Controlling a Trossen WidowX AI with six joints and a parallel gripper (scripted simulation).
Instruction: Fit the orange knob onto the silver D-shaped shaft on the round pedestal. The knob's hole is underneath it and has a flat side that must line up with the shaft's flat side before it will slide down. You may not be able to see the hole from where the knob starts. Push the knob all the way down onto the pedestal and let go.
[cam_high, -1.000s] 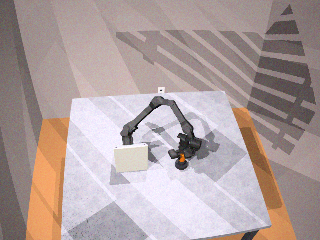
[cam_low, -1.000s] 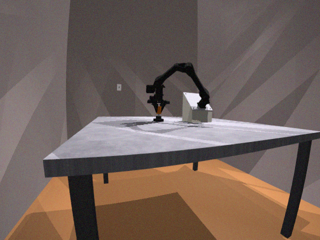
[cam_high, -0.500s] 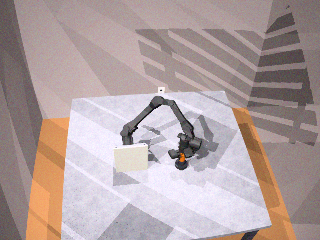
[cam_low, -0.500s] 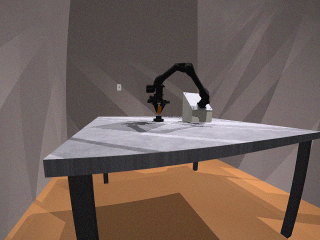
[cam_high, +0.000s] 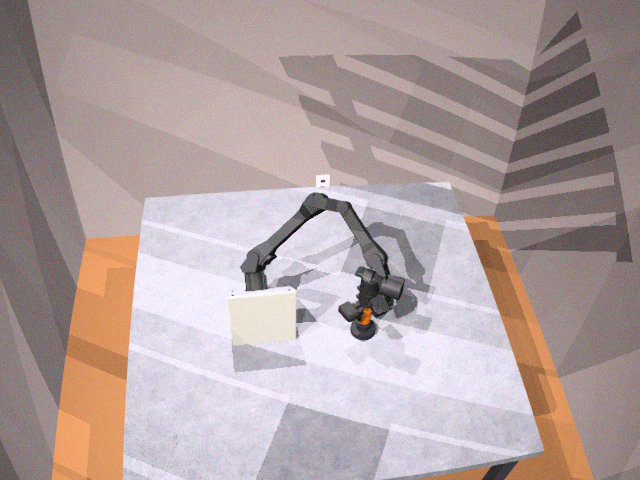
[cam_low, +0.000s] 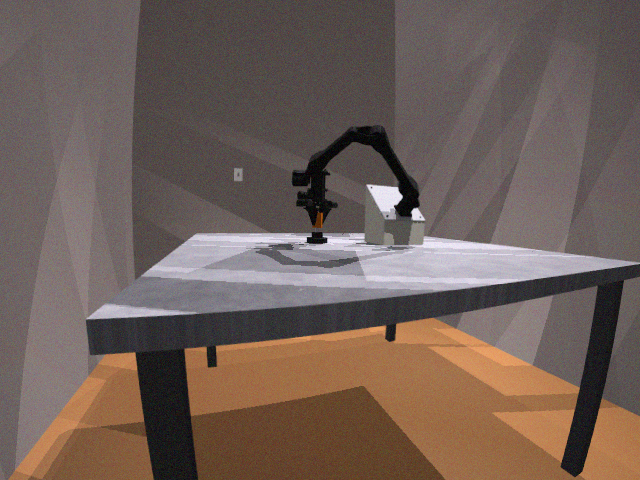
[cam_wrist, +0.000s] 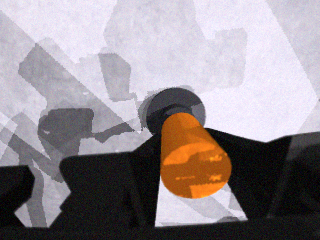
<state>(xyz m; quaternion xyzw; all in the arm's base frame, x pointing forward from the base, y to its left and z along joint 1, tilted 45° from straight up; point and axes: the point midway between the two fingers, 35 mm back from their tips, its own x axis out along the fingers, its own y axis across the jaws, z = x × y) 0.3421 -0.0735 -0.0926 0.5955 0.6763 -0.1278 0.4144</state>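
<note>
My gripper (cam_high: 366, 313) (cam_low: 318, 217) (cam_wrist: 181, 134) is shut on the orange knob (cam_high: 366, 315) (cam_low: 318, 219) (cam_wrist: 192, 155), a short cylinder held upright between the dark fingers. The knob hangs right over the dark round pedestal (cam_high: 363, 331) (cam_low: 316, 239) (cam_wrist: 172, 106) on the table. In the exterior view a small gap shows between the knob's lower end and the pedestal. The silver shaft is hidden behind the knob, and the knob's hole is out of sight.
A cream box-shaped housing (cam_high: 263, 315) (cam_low: 387, 219) stands at the arm's base, left of the pedestal in the top view. The grey table (cam_high: 217, 413) (cam_low: 258, 289) has edges well away from the pedestal.
</note>
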